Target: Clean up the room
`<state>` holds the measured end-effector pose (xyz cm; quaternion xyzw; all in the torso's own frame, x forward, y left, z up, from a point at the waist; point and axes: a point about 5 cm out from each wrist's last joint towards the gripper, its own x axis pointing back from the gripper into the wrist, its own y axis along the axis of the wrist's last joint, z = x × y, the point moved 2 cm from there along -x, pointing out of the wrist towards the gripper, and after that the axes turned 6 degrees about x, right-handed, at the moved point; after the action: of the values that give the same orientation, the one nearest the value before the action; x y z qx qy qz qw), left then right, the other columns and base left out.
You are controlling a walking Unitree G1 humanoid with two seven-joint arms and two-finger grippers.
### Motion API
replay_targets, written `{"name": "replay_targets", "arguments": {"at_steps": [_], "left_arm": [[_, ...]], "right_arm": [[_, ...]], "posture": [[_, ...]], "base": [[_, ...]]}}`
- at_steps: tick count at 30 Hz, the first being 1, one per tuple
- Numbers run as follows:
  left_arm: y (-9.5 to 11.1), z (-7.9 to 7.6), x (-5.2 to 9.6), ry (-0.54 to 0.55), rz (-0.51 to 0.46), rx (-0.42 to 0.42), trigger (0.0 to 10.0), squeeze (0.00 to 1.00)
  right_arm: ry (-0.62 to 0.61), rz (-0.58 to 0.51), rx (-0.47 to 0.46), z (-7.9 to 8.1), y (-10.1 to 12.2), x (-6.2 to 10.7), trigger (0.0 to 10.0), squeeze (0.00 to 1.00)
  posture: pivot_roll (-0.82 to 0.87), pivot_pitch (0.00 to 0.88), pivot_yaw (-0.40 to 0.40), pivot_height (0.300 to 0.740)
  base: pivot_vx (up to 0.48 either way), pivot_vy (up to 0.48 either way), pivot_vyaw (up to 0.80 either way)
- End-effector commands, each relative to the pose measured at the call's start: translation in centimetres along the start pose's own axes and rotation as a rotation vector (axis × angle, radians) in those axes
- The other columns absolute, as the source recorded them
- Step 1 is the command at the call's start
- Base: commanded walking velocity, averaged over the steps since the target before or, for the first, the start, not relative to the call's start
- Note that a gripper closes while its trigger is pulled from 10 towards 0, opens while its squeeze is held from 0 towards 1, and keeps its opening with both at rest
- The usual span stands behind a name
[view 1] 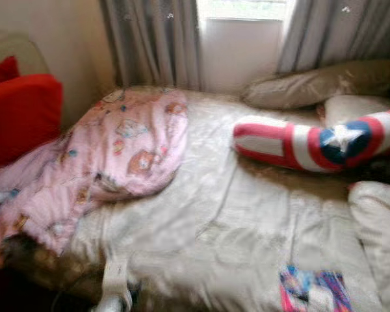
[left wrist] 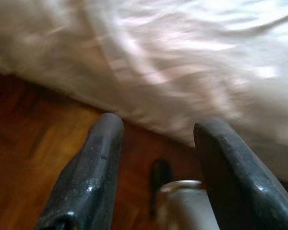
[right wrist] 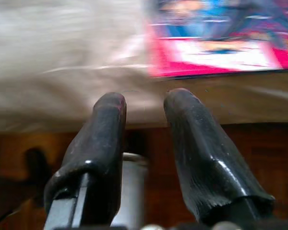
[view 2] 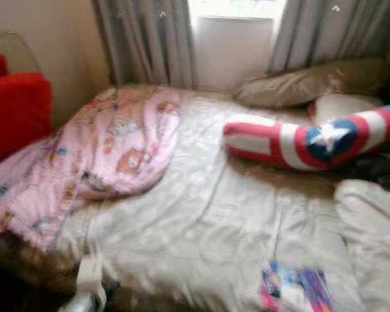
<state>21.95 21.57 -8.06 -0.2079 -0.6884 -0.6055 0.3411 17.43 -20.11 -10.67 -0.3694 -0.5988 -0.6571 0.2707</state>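
A crumpled pink patterned blanket [view 1: 110,156] lies on the left side of the bed [view 1: 234,221] and spills over its edge. A colourful pink and blue book [view 1: 314,290] rests at the bed's front right edge. In the right wrist view my right gripper [right wrist: 146,96] hangs just below that book [right wrist: 216,38], open by a narrow gap with nothing between its fingers. My left gripper [left wrist: 161,123] is open and empty, low by the bed's front edge over the wooden floor [left wrist: 33,158]. The silver left arm [view 1: 115,284] shows at the bottom left.
A red, white and blue star pillow [view 1: 318,143], a beige pillow [view 1: 312,84] and a white pillow [view 1: 354,107] lie at the bed's far right. A white cushion [view 1: 380,234] sits at the right edge, a red cushion [view 1: 19,114] at the left. Grey curtains [view 1: 153,42] hang behind.
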Motion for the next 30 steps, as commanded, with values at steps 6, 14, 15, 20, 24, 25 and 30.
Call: {"name": "replay_targets", "arguments": {"at_steps": [6,14,15,20,24,25,30], "left_arm": [[0.3,-0.5,-0.1,-0.013,0.003,-0.011,10.0,0.00],[-0.3,0.3,0.1,-0.003,0.012,-0.004,10.0,0.00],[-0.5,1.0,0.2,0.005,0.015,0.001,10.0,0.00],[-0.5,1.4,0.3,0.010,0.016,0.002,10.0,0.00],[-0.6,1.3,0.3,0.009,0.021,0.000,10.0,0.00],[-0.7,1.1,0.3,0.008,0.024,0.000,10.0,0.00],[-0.7,0.0,0.1,0.000,0.027,0.003,10.0,0.00]], "right_arm": [[-0.019,-0.015,0.016,-1.0,0.5,0.0,10.0,0.00],[-0.023,-0.026,0.002,-1.2,0.7,0.0,10.0,0.00],[-0.023,-0.027,0.002,-1.2,0.8,0.0,10.0,0.00],[-0.019,-0.023,0.014,-1.1,0.8,0.0,10.0,0.00],[-0.017,-0.022,0.021,-1.1,0.8,0.0,10.0,0.00],[-0.018,-0.022,0.020,-1.1,0.8,0.0,10.0,0.00],[-0.023,-0.019,0.020,-1.2,0.7,0.0,10.0,0.00]], "posture": [[0.08,0.030,-0.016,0.740],[0.08,0.037,-0.017,0.740],[0.08,0.042,-0.019,0.740],[0.08,0.043,-0.019,0.740],[0.08,0.048,-0.020,0.740],[0.08,0.048,-0.020,0.740],[0.08,0.049,-0.023,0.740]], "base": [[0.000,0.471,0.00],[0.000,0.468,0.00],[0.000,0.469,0.00],[0.000,0.468,0.00],[0.000,0.466,0.00],[0.000,0.465,0.00],[0.000,0.466,0.00]]}}
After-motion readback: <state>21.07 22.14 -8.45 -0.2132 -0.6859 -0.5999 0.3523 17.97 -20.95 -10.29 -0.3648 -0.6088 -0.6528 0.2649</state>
